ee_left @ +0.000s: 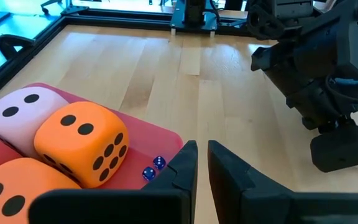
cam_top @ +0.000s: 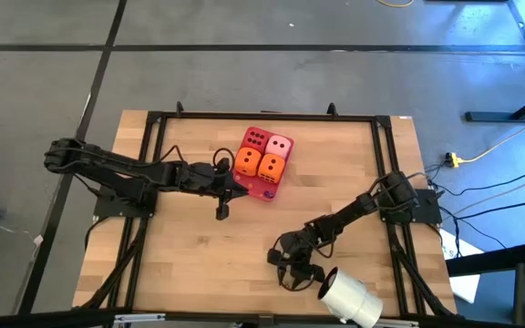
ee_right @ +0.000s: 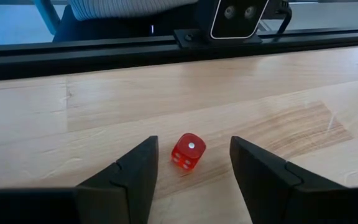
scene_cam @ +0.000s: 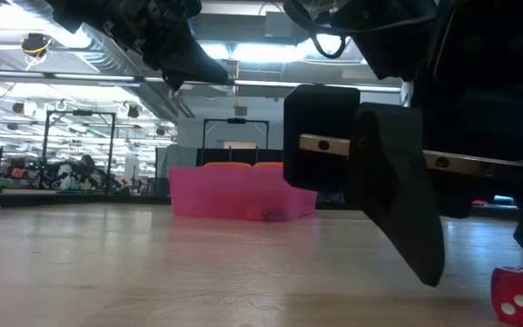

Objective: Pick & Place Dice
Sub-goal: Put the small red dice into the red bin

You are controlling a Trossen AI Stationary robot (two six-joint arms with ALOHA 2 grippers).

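Observation:
Four big soft dice sit in the flat red tray point(cam_top: 267, 191) at the table's far middle: red point(cam_top: 255, 138), pale pink point(cam_top: 280, 145) and two orange point(cam_top: 247, 162) point(cam_top: 272, 168). My left gripper point(cam_top: 221, 212) is shut and empty, just off the tray's near left corner. Its wrist view shows the pink die point(ee_left: 17, 115), an orange die point(ee_left: 82, 140) and two tiny blue dice point(ee_left: 154, 168) in the tray. My right gripper point(cam_top: 292, 273) is open near the table's near edge. Its fingers point(ee_right: 135, 168) stand on either side of a small red die point(ee_right: 188, 152) lying on the table, without touching it.
A white cylinder roll point(cam_top: 349, 296) lies at the near right, close beside my right gripper. A black frame point(cam_top: 153, 164) runs around the table top. The small red die also shows in the low view point(scene_cam: 520, 295). Bare wood lies between the tray and the right gripper.

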